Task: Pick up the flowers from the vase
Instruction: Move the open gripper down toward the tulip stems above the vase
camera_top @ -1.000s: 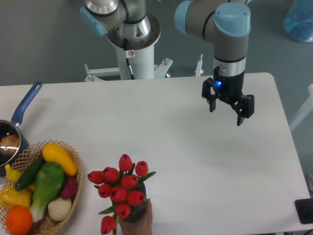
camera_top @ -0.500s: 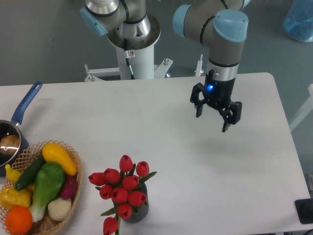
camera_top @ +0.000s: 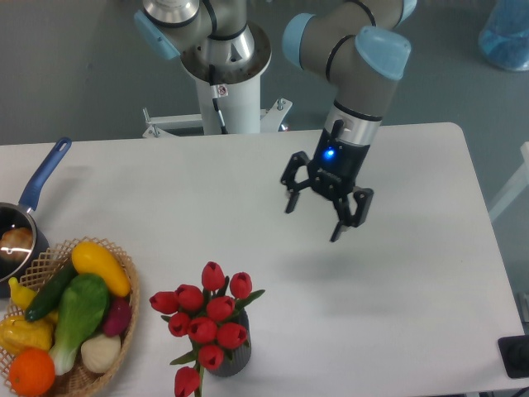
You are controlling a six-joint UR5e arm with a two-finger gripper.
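- The black two-finger gripper point(camera_top: 314, 222) on the grey and light-blue robot arm point(camera_top: 364, 74) is hanging above the white table point(camera_top: 413, 298) with its jaws spread wide apart, holding nothing and touching nothing.
- A blue light is glowing on the gripper's wrist, and the whole tool is tilting down and toward the left of the view.
- The bunch of red tulip buds with green stems and leaves point(camera_top: 207, 318) is standing in the short dark grey ribbed cylinder vase point(camera_top: 231, 357), well apart from the gripper, lower and to the left in the picture.
- The buds are spreading wider than the vase, and one bud is drooping down beside its left wall.
- The vase is sitting close to the table's near edge.
- The woven wicker basket of colourful vegetables point(camera_top: 99, 376) is lying near the flowers on their left, at the table's near left corner.
- The blue-handled dark pan point(camera_top: 41, 178) is sitting just behind the basket at the left edge.
- Bare white tabletop is lying between the gripper and the flowers, and to the right of the vase.
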